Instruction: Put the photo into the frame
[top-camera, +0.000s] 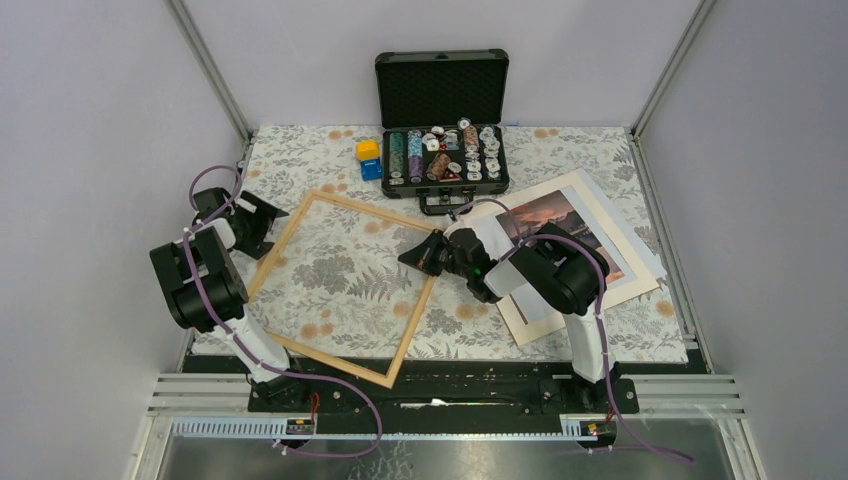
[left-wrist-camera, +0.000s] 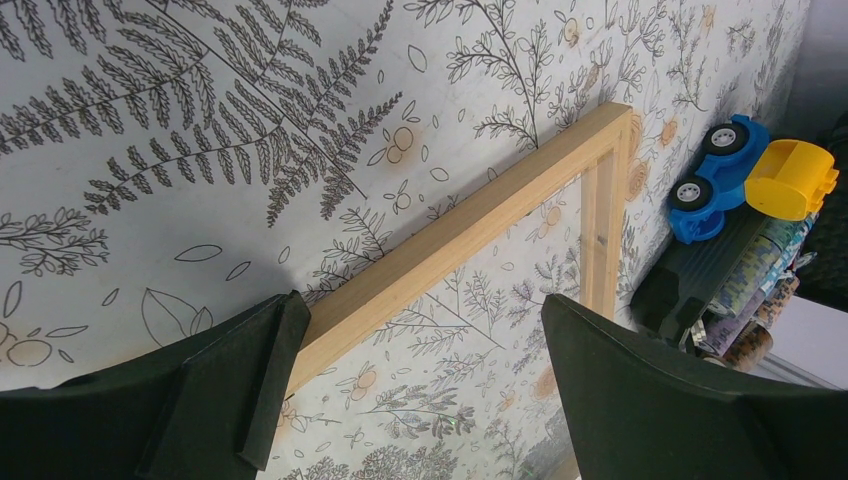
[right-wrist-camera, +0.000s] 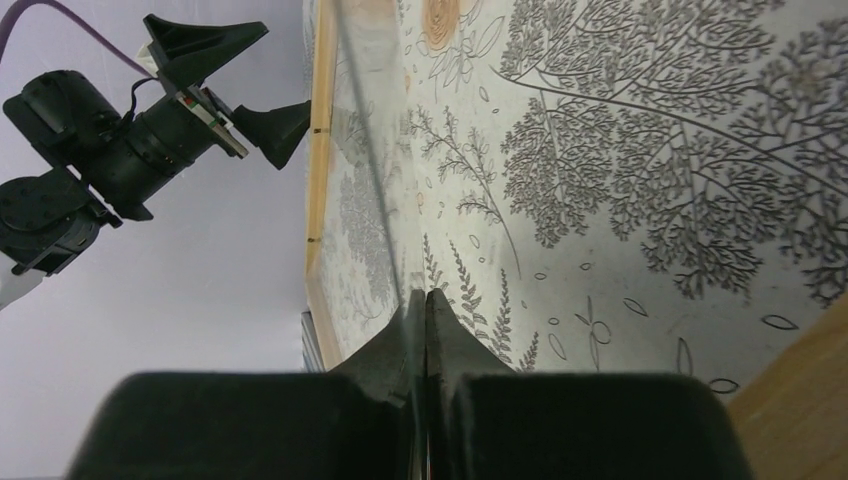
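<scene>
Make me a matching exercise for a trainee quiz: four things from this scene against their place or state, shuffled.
Things:
1 photo
2 frame
3 left gripper
4 toy truck

Places or states:
a open, astride the frame's edge
b beside the black case
c lying right of the frame
d light wood, flat on the floral cloth

Pairs: 1-c, 2-d, 3-a, 4-b

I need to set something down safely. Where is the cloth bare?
Bare: inside the frame; the far left corner, between toy truck and left pincer; the near strip between frame and photo. Crowded: between case, photo and right pincer.
</scene>
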